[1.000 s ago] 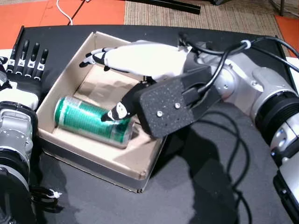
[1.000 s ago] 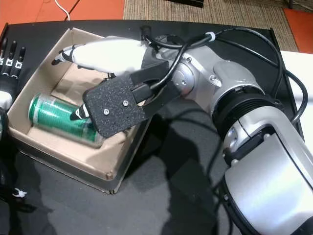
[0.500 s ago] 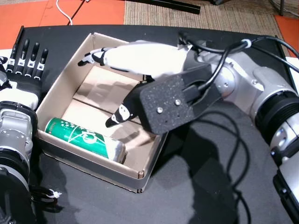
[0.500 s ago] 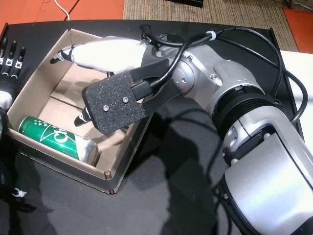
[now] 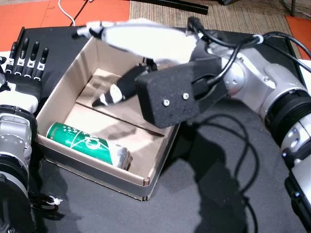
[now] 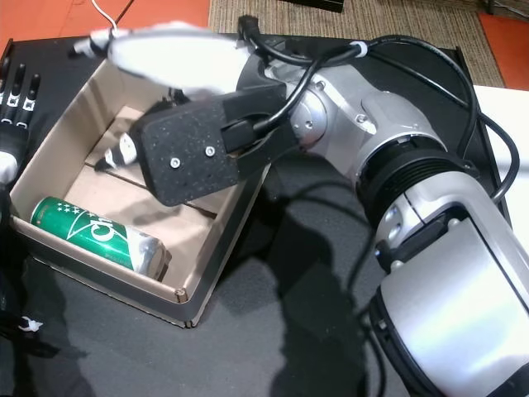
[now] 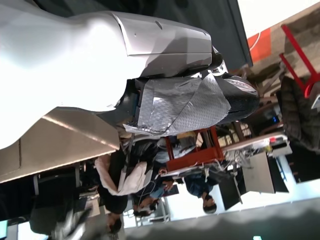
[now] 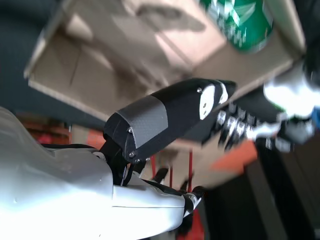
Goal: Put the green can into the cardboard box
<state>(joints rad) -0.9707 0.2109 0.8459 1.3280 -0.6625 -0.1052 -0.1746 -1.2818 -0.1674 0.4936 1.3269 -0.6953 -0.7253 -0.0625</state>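
Head views: we note the right hand (image 5: pixel 141 39) has lifted away, fingers (image 5: pixel 109 94) released and empty. Can (image 5: pixel 87 143) lies on its side against the box (image 5: pixel 58 87) near wall; placement looks done. Left hand (image 5: pixel 26 60) idles, fingers spread, on the tabletop (image 5: pixel 218 194).

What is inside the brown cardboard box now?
Inside the brown cardboard box, a green metal can lies on its side against the near wall. The right hand above covers part of the far floor, so that area cannot be checked.

can (image 5: pixel 87 144) in box (image 5: pixel 58 92), near front wall
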